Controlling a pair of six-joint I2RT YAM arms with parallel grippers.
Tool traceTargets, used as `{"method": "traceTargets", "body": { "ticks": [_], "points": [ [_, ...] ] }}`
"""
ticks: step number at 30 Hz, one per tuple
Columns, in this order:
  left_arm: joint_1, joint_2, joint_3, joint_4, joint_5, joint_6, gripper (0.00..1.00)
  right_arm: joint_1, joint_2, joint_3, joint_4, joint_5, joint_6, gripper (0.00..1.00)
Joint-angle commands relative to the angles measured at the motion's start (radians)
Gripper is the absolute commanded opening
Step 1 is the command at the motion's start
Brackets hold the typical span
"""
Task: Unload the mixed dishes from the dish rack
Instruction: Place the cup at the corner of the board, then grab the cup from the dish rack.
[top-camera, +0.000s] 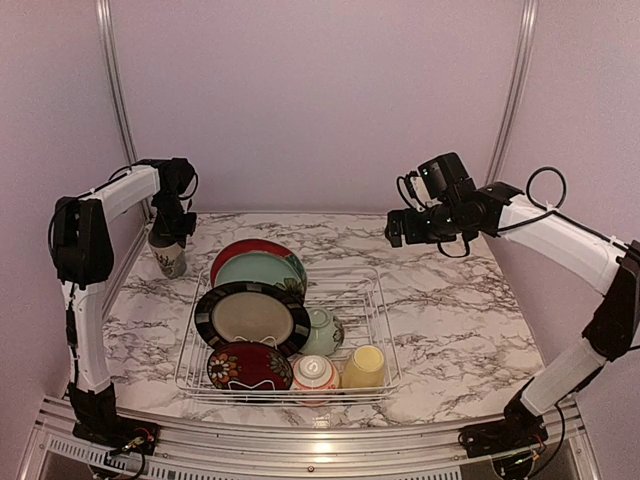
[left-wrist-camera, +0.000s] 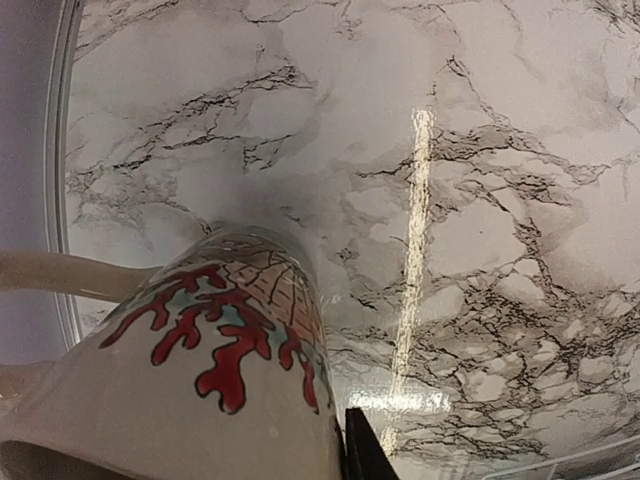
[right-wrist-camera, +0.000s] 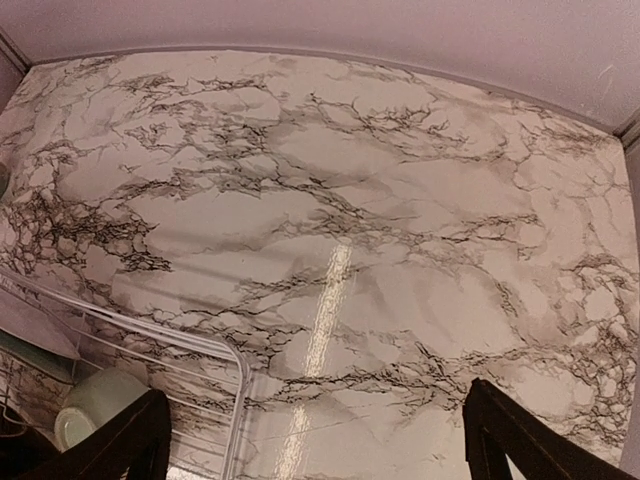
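My left gripper (top-camera: 172, 236) is shut on the rim of the patterned tall cup (top-camera: 170, 259) at the table's far left, outside the dish rack (top-camera: 383, 335). In the left wrist view the cup (left-wrist-camera: 200, 380) fills the lower left, with one black finger (left-wrist-camera: 365, 452) against its side. Whether its base touches the marble I cannot tell. The rack holds a red plate (top-camera: 240, 248), a teal plate (top-camera: 265, 270), a black-rimmed cream plate (top-camera: 250, 316), a dark red floral plate (top-camera: 248, 366), a pale green bowl (top-camera: 323, 331), a red-striped bowl (top-camera: 314, 373) and a yellow cup (top-camera: 366, 367). My right gripper (top-camera: 396, 229) hangs open, holding nothing.
In the right wrist view the rack's far right corner (right-wrist-camera: 236, 362) and the pale green bowl (right-wrist-camera: 95, 405) lie at lower left. Bare marble table (right-wrist-camera: 400, 200) spreads behind and right of the rack. A metal post (top-camera: 115, 90) and the side wall stand close to the left arm.
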Motion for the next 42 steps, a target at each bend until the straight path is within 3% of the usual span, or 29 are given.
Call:
{"method": "traceTargets", "body": {
  "ticks": [1,7,14,17,21,26,33,37,42],
  "points": [
    [0.009,-0.004,0.041,-0.024,-0.062,0.009,0.21,0.014,-0.028,-0.012,0.019,-0.024,-0.013,0.99],
    [0.007,-0.076,0.096,-0.041,-0.105,0.008,0.53,0.018,-0.049,-0.023,0.016,-0.031,-0.039,0.99],
    [-0.016,-0.231,0.153,-0.049,-0.073,-0.001,0.70,0.045,-0.084,-0.060,-0.015,-0.082,-0.099,0.98],
    [-0.082,-0.349,0.093,0.009,-0.018,0.001,0.82,0.124,-0.077,-0.035,-0.064,-0.065,-0.125,0.98],
    [-0.230,-0.519,-0.094,0.193,-0.003,-0.025,0.98,0.261,-0.048,0.025,-0.147,-0.064,-0.143,0.99],
    [-0.349,-0.716,-0.359,0.502,0.019,-0.095,0.99,0.388,-0.009,0.051,-0.234,-0.093,-0.111,0.99],
    [-0.401,-0.959,-0.734,0.921,0.230,-0.149,0.99,0.509,-0.010,-0.015,-0.279,-0.181,-0.077,0.98],
    [-0.411,-0.998,-0.815,1.026,0.247,-0.179,0.99,0.548,0.004,-0.031,-0.321,-0.181,-0.041,0.98],
    [-0.414,-0.976,-0.800,1.009,0.238,-0.171,0.99,0.584,0.022,-0.068,-0.342,-0.173,0.009,0.94]
  ]
}}
